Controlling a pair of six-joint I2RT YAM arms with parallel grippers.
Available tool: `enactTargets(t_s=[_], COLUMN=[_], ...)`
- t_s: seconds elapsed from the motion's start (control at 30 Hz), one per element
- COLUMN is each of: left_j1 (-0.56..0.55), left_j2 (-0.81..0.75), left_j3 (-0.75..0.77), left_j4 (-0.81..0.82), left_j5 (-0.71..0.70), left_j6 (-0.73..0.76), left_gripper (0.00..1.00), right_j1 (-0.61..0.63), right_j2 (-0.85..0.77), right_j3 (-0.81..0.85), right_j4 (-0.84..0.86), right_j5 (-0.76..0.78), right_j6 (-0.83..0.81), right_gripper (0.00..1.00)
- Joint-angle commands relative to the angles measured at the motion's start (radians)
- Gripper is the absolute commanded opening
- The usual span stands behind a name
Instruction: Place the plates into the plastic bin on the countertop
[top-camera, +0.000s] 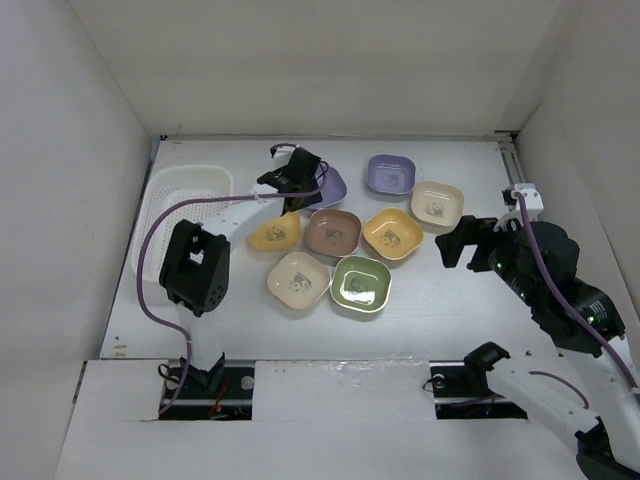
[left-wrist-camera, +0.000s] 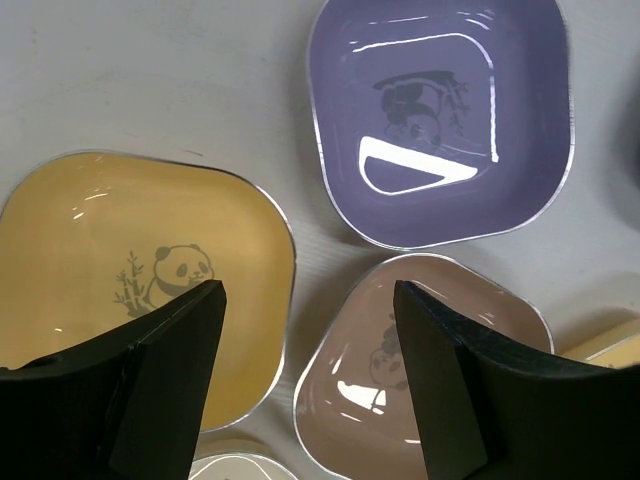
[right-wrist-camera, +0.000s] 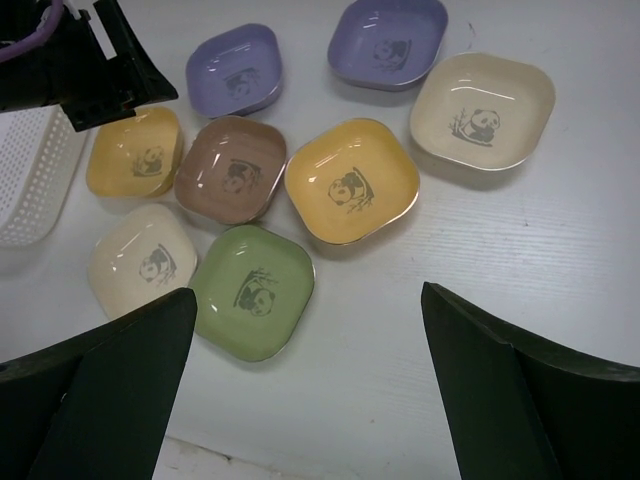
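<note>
Eight plates lie on the white countertop (top-camera: 450, 310): two lavender (top-camera: 334, 187) (top-camera: 390, 174), two cream (top-camera: 437, 205) (top-camera: 298, 279), two orange-yellow (top-camera: 275, 233) (top-camera: 392, 233), one brown (top-camera: 333, 232) and one green (top-camera: 360, 284). The cream-white plastic bin (top-camera: 185, 205) stands at the left and holds no plate. My left gripper (top-camera: 297, 195) is open and empty above the gap between the yellow plate (left-wrist-camera: 130, 270), the brown plate (left-wrist-camera: 440, 370) and the lavender plate (left-wrist-camera: 440, 120). My right gripper (top-camera: 455, 247) is open and empty, to the right of the plates, above bare countertop near the right-hand cream plate.
White walls bound the countertop on the left, back and right. The left arm (right-wrist-camera: 80, 60) reaches over the bin's right edge (right-wrist-camera: 30, 170). A raised white ledge (top-camera: 340, 380) runs along the near edge by the arm bases.
</note>
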Motion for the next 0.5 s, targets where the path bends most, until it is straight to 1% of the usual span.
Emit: enactTargets(t_s=[0.0,0.17,0.37,0.47], left_j1=[0.016,0.016,0.016,0.016], left_j2=[-0.006,0.017,0.085,0.096], left_j3=[-0.037,-0.075,-0.085,-0.085], left_j4=[-0.005,0.032,0.041,0.042], left_j5=[0.001,0.020,0.029,0.029], left_j6=[-0.025,-0.025,-0.035,-0.048], left_gripper=[0.65,0.65,0.58,0.51], right_j1=[-0.008,-0.008,-0.008,-0.008], right_j2=[-0.002,-0.002,-0.002,-0.013], right_j3=[-0.013,-0.013,-0.013,-0.013], right_j4=[0.054,0.063,0.063,0.054], right_j5=[-0.017,-0.028,-0.037,-0.037], right_j6=[0.000,0.000,0.000,0.000], right_gripper=[1.00,1.00,1.00,1.00])
